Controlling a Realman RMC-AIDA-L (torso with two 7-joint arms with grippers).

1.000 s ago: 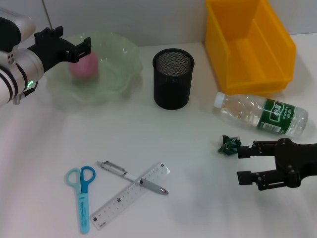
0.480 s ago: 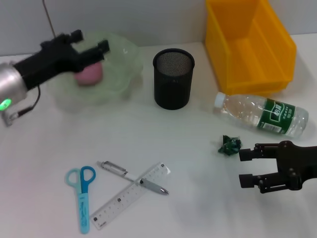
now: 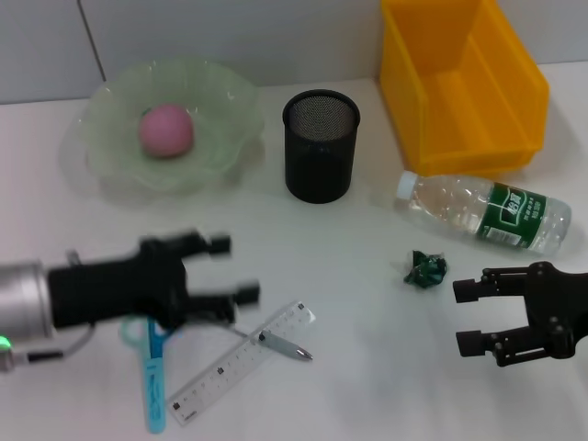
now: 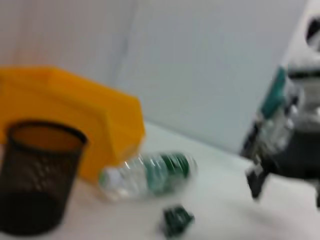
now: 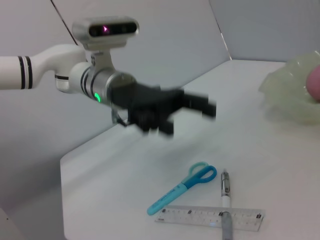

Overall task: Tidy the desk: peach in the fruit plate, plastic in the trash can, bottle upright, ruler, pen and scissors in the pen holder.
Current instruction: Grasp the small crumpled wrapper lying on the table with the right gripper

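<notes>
The pink peach [image 3: 166, 130] lies in the pale green fruit plate [image 3: 220, 101]. My left gripper [image 3: 235, 269] hovers open over the scissors handles and the pen's far end. The blue scissors [image 3: 153, 381], clear ruler [image 3: 230, 370] and pen [image 3: 285, 345] lie together at the near left; the pen crosses the ruler. The crumpled green plastic [image 3: 425, 269] sits just ahead of my right gripper [image 3: 464, 317], which is open and empty. The bottle [image 3: 484, 211] lies on its side. The black mesh pen holder [image 3: 321, 145] stands upright, and the yellow trash can [image 3: 459, 83] is at the back right.
The right wrist view shows the left gripper [image 5: 200, 107] above the scissors [image 5: 185, 187], ruler [image 5: 212, 217] and pen [image 5: 226, 192]. The left wrist view shows the pen holder [image 4: 37, 175], trash can [image 4: 75, 115], bottle [image 4: 150, 175] and plastic [image 4: 177, 220].
My left arm has swung from the fruit plate down to the near left, over the scissors and pen. The peach stays in the plate. My right gripper drifted slightly rightward.
</notes>
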